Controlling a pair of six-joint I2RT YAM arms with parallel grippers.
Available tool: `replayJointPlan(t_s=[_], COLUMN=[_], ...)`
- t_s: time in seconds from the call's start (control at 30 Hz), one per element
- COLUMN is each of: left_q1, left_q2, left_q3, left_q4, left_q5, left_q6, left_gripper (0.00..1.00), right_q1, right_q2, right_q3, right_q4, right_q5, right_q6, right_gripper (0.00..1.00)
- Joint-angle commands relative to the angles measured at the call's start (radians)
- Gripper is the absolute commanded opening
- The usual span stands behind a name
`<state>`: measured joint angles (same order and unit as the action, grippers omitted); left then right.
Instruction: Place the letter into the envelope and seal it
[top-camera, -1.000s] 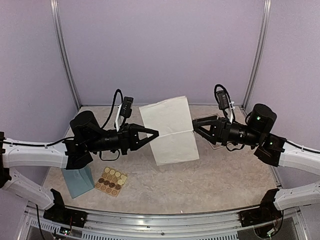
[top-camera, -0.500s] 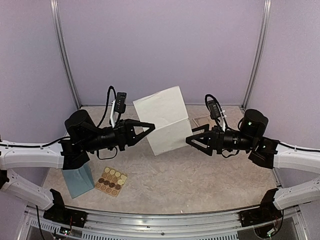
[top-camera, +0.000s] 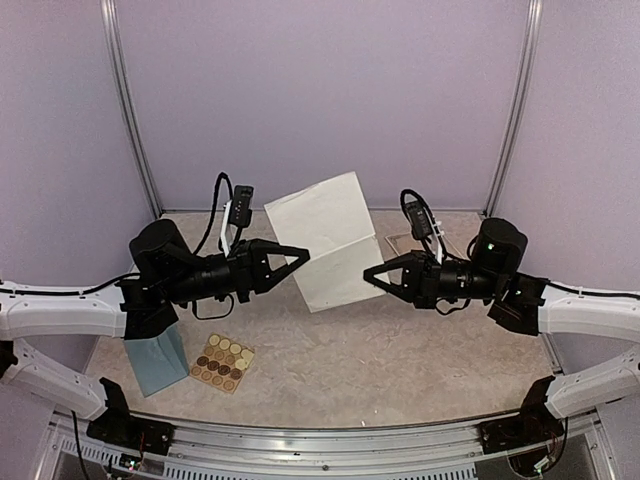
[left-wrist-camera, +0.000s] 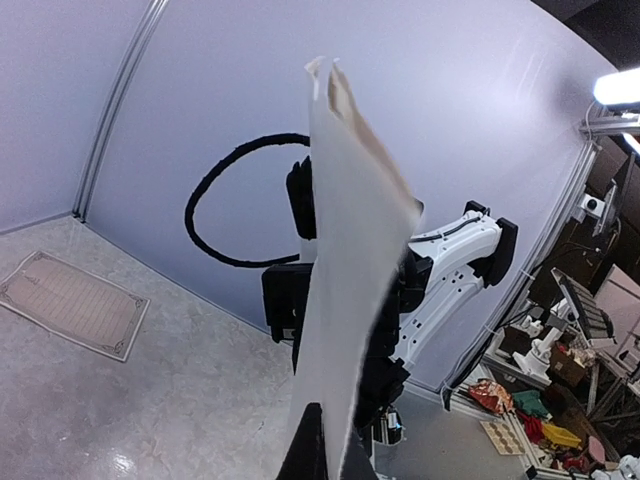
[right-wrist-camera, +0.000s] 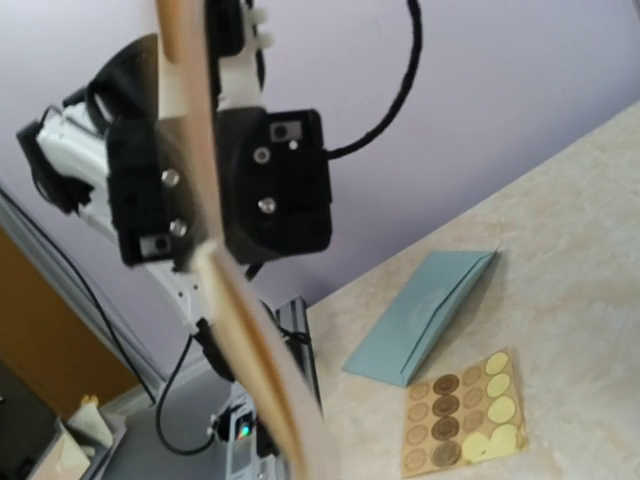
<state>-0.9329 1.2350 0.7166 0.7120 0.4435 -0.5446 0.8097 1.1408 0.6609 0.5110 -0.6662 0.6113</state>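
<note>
The letter (top-camera: 325, 240), a cream sheet, hangs in the air between both arms, tilted and standing almost upright. My left gripper (top-camera: 300, 255) is shut on its left edge; the left wrist view shows the sheet (left-wrist-camera: 350, 260) rising edge-on from between the two black fingers (left-wrist-camera: 308, 445). My right gripper (top-camera: 370, 277) is shut on the letter's lower right edge. In the right wrist view the sheet (right-wrist-camera: 240, 330) runs edge-on down to the frame's bottom and the fingers are hidden. The teal envelope (top-camera: 155, 365) (right-wrist-camera: 425, 315) lies flat at the front left, partly under my left arm.
A tan sheet of round stickers (top-camera: 224, 363) (right-wrist-camera: 465, 410) lies just right of the envelope. Another cream sheet with an ornate border (left-wrist-camera: 70, 300) lies flat on the table at the back right, behind the right arm. Lilac walls close in the back and both sides.
The left gripper lifted the letter slightly up and to the left. The right gripper let go, opened wide, moved down and left, then shut on the sheet's lower right edge.
</note>
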Motion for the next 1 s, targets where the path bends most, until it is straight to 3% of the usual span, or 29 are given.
replayJointPlan(t_s=[0.0, 0.17, 0.3, 0.47, 0.97], left_q1=[0.003, 0.035, 0.055, 0.053, -0.036], left_q2=[-0.026, -0.106, -0.205, -0.219, 0.001], left_q3=[-0.004, -0.012, -0.007, 0.077, 0.328], left_q4=[-0.046, -0.151, -0.284, -0.449, -0.722], left_q5=[-0.016, -0.099, -0.23, -0.267, -0.111], left_q6=[0.023, 0.053, 0.111, 0.206, 0.403], left_gripper=[0.09, 0.43, 0.51, 0.54, 0.6], right_q1=[0.008, 0.009, 0.01, 0.009, 0.015], right_q2=[-0.017, -0.042, -0.055, -0.029, 0.055], right_q3=[0.003, 0.014, 0.03, 0.086, 0.22], right_q4=[0.027, -0.057, -0.115, -0.204, -0.478], right_q5=[0.054, 0.077, 0.07, 0.006, -0.097], right_q6=[-0.012, -0.061, -0.093, -0.14, -0.268], right_gripper=[0.0, 0.0, 0.0, 0.0, 0.0])
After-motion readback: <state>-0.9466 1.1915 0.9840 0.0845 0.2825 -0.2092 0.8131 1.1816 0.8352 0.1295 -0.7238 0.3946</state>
